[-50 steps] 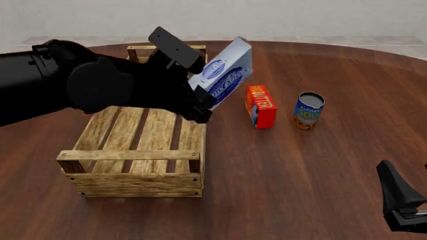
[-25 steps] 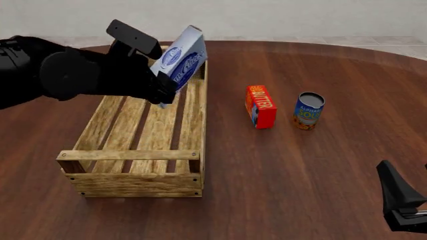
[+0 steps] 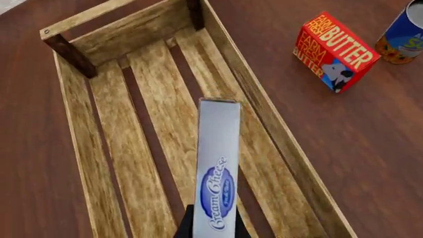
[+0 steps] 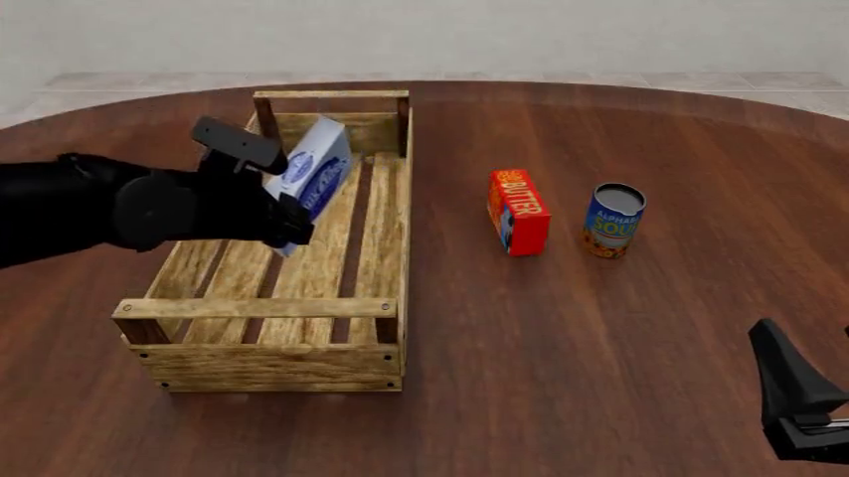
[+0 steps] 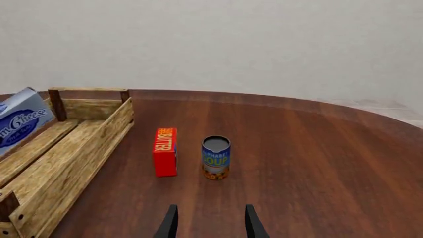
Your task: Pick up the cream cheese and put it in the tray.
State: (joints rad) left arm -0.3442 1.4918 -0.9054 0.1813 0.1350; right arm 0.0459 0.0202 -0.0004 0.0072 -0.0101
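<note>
The cream cheese (image 4: 310, 168) is a pale blue-white box with a dark blue oval logo, held tilted on edge above the tray (image 4: 372, 364). My left gripper (image 4: 286, 227) is shut on its lower end. The left wrist view looks along the box's narrow edge (image 3: 219, 168) down onto the tray's slats (image 3: 158, 124). The right wrist view shows the box (image 5: 20, 123) at its edge, over the tray (image 5: 73, 158). My right gripper (image 5: 208, 223) is open with nothing between its fingers, low at the front right (image 4: 800, 412).
A red-orange butter box (image 4: 518, 210) stands upright to the right of the tray, and a blue soup can (image 4: 614, 220) stands just right of that. Both appear in the right wrist view, butter box (image 5: 165, 151) and can (image 5: 215, 157). Brown wooden table all around.
My left arm has carried the cream cheese leftward and down, from above the tray's right rail to above the slats. The right arm has not moved.
</note>
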